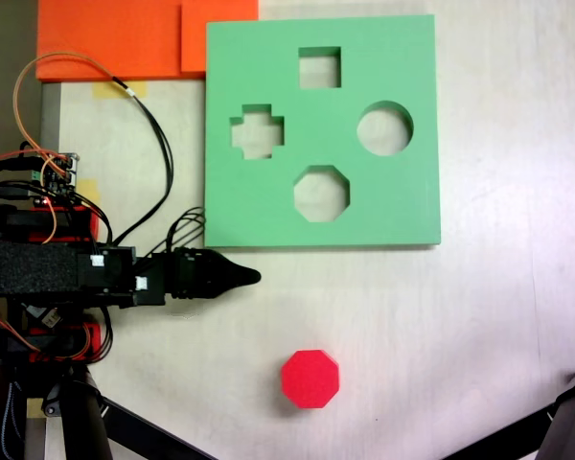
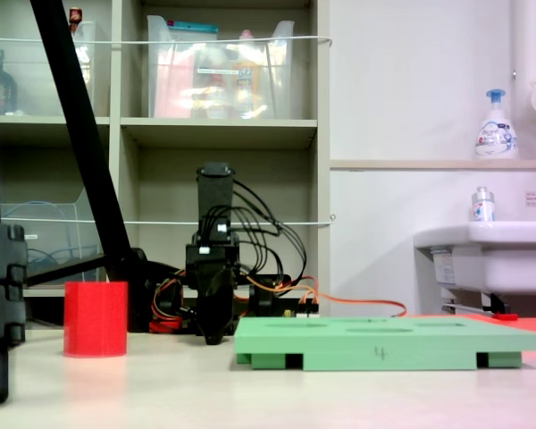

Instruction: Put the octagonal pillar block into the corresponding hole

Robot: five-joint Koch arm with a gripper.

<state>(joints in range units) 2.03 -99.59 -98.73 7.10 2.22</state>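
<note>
In a fixed view from above, the red octagonal pillar block (image 1: 310, 379) stands upright on the white table, below the green foam board (image 1: 402, 206). The eight-sided hole (image 1: 321, 194) is the board's lowest cutout and holds nothing. My gripper (image 1: 255, 278) points right, just under the board's lower left corner and up-left of the block, apart from both. Its jaws are part open with nothing between them. In a fixed view from table height, the block (image 2: 96, 319) stands left of the gripper (image 2: 214, 336), and the board (image 2: 384, 344) lies to the right.
Orange foam sheets (image 1: 125, 38) lie beyond the board's upper left corner. Cables (image 1: 153, 125) loop beside the arm's base. Black stand legs (image 1: 565, 422) cross the lower corners. The board also has square, cross and round cutouts. Bare table lies right of the block.
</note>
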